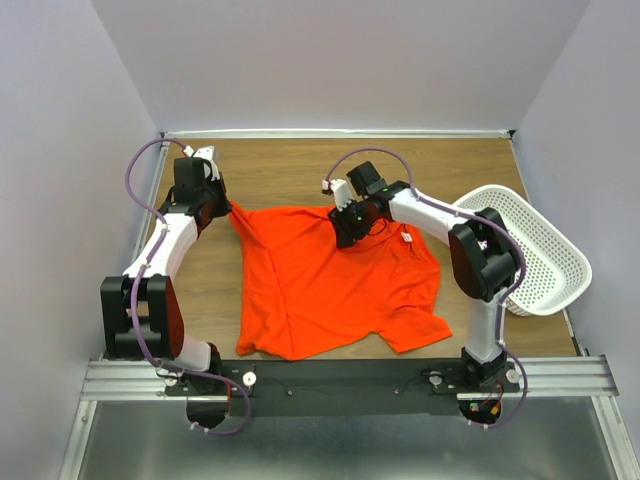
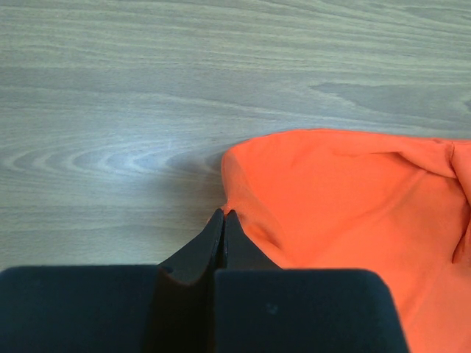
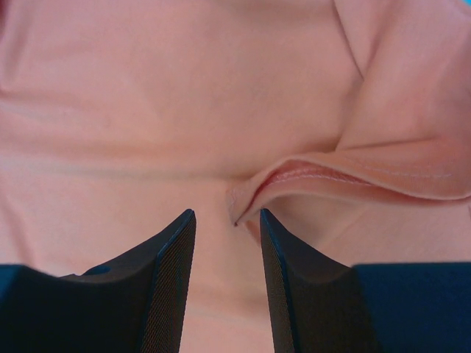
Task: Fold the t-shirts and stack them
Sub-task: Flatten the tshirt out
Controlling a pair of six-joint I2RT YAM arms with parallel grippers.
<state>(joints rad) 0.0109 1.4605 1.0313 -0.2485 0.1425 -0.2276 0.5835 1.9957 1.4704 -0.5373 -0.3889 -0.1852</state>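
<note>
One bright orange t-shirt (image 1: 330, 285) lies spread on the wooden table, with a small white label (image 1: 408, 238) near its upper right. My left gripper (image 1: 229, 207) is at the shirt's far left corner, and the cloth there is drawn out into a point toward it. In the left wrist view the jaws (image 2: 223, 215) are pressed together on the edge of the orange cloth (image 2: 353, 206). My right gripper (image 1: 348, 232) hangs over the shirt's top middle. Seen from the right wrist, it (image 3: 227, 215) stands open just above the cloth (image 3: 184, 110), and a stitched, folded hem (image 3: 346, 176) ends between its tips.
A white perforated plastic basket (image 1: 545, 250) sits tilted at the table's right edge, beside the right arm. Bare wood (image 1: 300, 165) shows behind the shirt and along its left side. Grey walls close in the table on three sides.
</note>
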